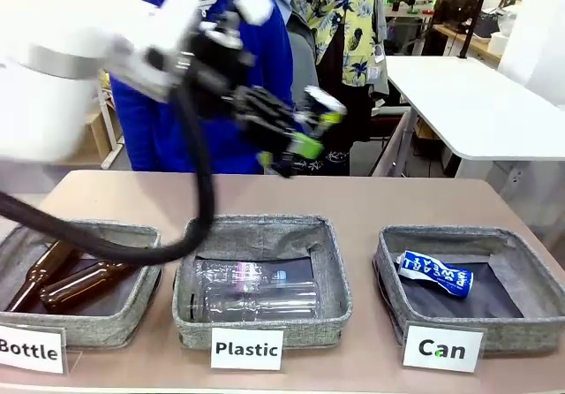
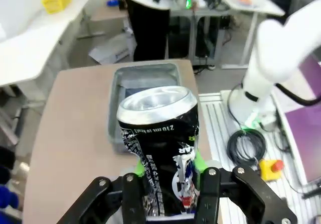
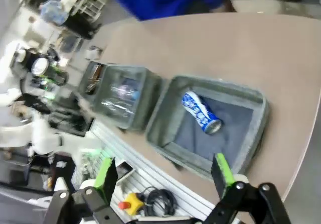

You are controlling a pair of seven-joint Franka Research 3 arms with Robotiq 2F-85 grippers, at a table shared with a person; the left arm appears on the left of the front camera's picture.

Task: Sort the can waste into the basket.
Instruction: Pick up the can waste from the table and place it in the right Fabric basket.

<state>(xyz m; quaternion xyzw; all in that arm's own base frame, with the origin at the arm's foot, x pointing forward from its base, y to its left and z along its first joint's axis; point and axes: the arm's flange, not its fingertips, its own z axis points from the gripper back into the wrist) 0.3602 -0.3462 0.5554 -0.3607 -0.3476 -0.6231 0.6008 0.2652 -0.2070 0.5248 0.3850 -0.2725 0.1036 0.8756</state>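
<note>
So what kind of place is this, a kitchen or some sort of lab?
Most likely a robotics lab or workshop. Labelled sorting baskets such as the Can basket sit on a table, the left gripper holds a black can, and cluttered workbenches stand behind.

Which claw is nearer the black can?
Left. The left claw is shut on the black can, holding it above the table. The right claw hangs open, raised to the side of the Can basket.

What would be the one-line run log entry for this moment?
left hand: shut on black printed metal can, raised | right hand: open, raised beside grey fabric Can basket | dented blue-and-white can: in basket
</note>
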